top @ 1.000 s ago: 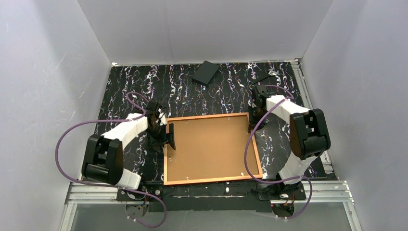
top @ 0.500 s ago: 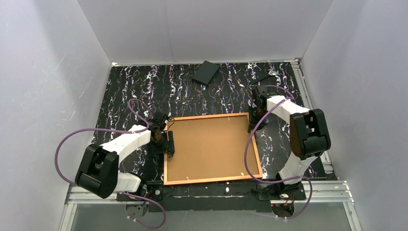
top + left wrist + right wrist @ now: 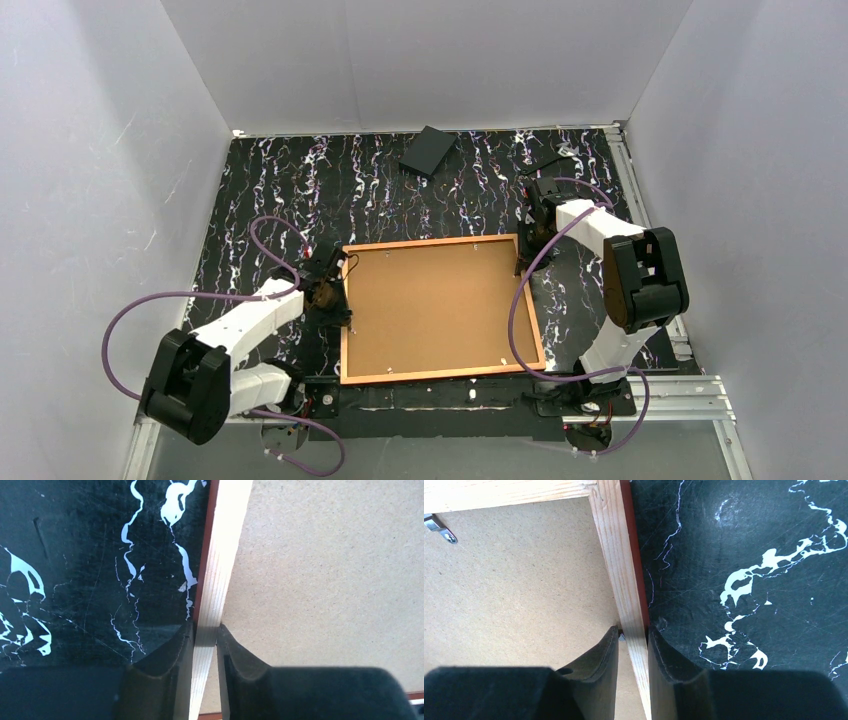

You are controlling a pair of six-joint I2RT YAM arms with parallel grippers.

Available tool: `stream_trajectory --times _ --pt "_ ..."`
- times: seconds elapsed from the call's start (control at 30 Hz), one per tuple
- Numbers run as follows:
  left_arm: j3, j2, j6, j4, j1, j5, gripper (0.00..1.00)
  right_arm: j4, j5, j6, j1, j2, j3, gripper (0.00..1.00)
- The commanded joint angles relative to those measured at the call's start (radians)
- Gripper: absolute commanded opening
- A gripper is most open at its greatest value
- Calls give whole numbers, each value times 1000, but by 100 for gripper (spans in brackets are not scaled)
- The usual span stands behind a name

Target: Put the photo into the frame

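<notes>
The frame [image 3: 430, 241] lies back-up on the black marbled table, with a plain brown backing board [image 3: 435, 305] filling it. My left gripper [image 3: 338, 300] is at the frame's left rail. In the left wrist view the pale wood rail [image 3: 225, 545] runs between the jaws of the left gripper [image 3: 205, 630], which press on both sides of it. My right gripper [image 3: 527, 240] is at the right rail near the far corner. In the right wrist view the right gripper [image 3: 633, 630] straddles and pinches that rail [image 3: 616, 555]. The photo is hidden.
A flat black box [image 3: 428, 150] lies at the back of the table, with another dark object [image 3: 555, 160] at the back right. A metal clip [image 3: 439, 527] sits on the frame's far rail. White walls enclose three sides and an aluminium rail [image 3: 440, 392] runs along the near edge.
My left arm has swung toward the near side and lowered onto the frame's left rail, and its jaws have closed on it. The right arm and the frame have not moved.
</notes>
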Motion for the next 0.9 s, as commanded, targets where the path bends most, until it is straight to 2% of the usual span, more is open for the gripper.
stream_trajectory --times 0.0,0.37,0.47,0.73,0.77,0.8,0.87 --pt "-63 12 30 -153 0 -129 14 0 -11 12 2 -37 -12 3" --pt "-60 -18 44 -156 1 -98 5 -1 -15 15 1 -38 -13 3" --pt "-59 -38 64 -140 0 -68 0 1 -17 16 2 -41 -16 4" --pt "-42 -88 145 -130 1 17 0 2 -19 20 2 -44 -20 4" --pt "-38 -88 147 -125 1 43 1 4 -21 20 2 -44 -22 4" --pt "-31 -86 147 -121 1 60 12 5 -22 20 2 -42 -22 4" --pt "-12 -76 135 -125 1 76 43 5 -26 20 2 -44 -23 4"
